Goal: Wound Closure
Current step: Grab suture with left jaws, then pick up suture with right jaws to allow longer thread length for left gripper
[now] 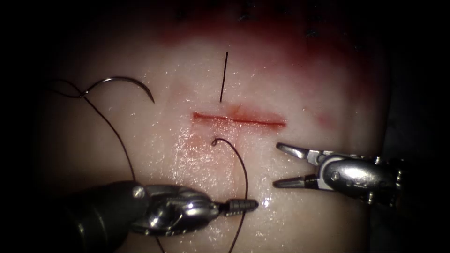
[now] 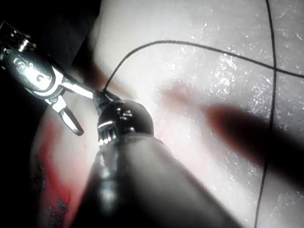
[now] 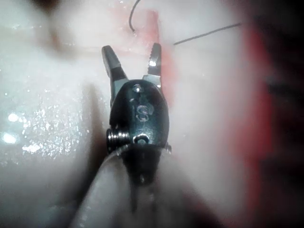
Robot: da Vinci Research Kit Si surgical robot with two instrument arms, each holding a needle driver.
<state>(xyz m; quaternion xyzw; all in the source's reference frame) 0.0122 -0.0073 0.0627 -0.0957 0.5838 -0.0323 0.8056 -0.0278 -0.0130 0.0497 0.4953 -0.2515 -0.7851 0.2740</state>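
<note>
Here the needle [image 1: 123,84] lies free; left fingers [image 1: 240,205] grip thread [image 1: 240,164], right fingers [image 1: 290,151] gape empty.

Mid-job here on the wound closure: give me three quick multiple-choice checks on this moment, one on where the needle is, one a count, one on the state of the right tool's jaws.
1. Where is the needle?
A. lying free on the tissue, up and left of the cut
B. held in the right tool
C. driven through the cut's right end

2. How many tools have spread jaws?
A. none
B. one
C. two

3. The right tool is:
A. shut on the needle
B. shut on the thread
C. open, holding nothing

Answers: 1 A, the needle lies away from both tools. 2 B, the left tool is closed on the thread, holding it. 3 C, its jaws gape in the right wrist view.
</note>
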